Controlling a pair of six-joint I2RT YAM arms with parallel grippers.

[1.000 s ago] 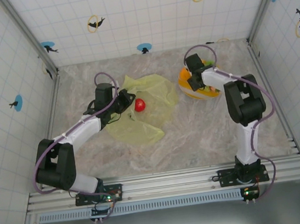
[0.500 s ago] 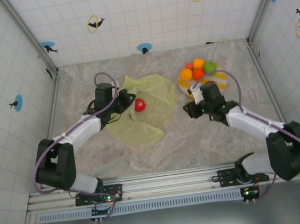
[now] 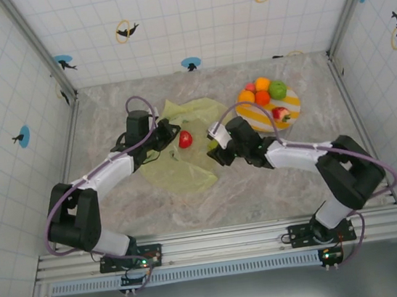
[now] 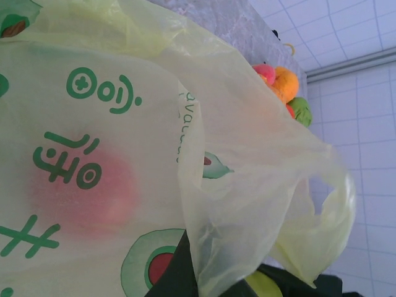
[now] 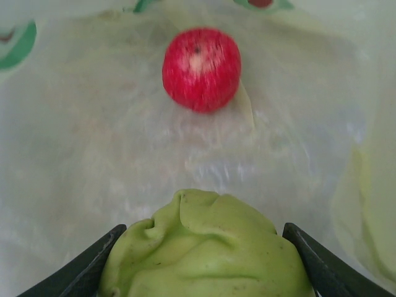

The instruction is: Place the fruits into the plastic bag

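Swung over from the plate (image 3: 294, 106), the right end effector (image 3: 217, 148) grasps a green pear (image 5: 207, 247) at the mouth of the plastic bag (image 3: 186, 168), near the red apple (image 3: 185, 138) inside. The left end effector (image 3: 167, 132), clenched on the rim, seems to prop it open.

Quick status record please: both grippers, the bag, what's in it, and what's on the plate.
left gripper: shut, pinching the edge of the plastic bag
right gripper: closed on a green pear, at the bag's mouth
in bag: red apple
plate: oranges, green apple, red piece
pear released: not yet
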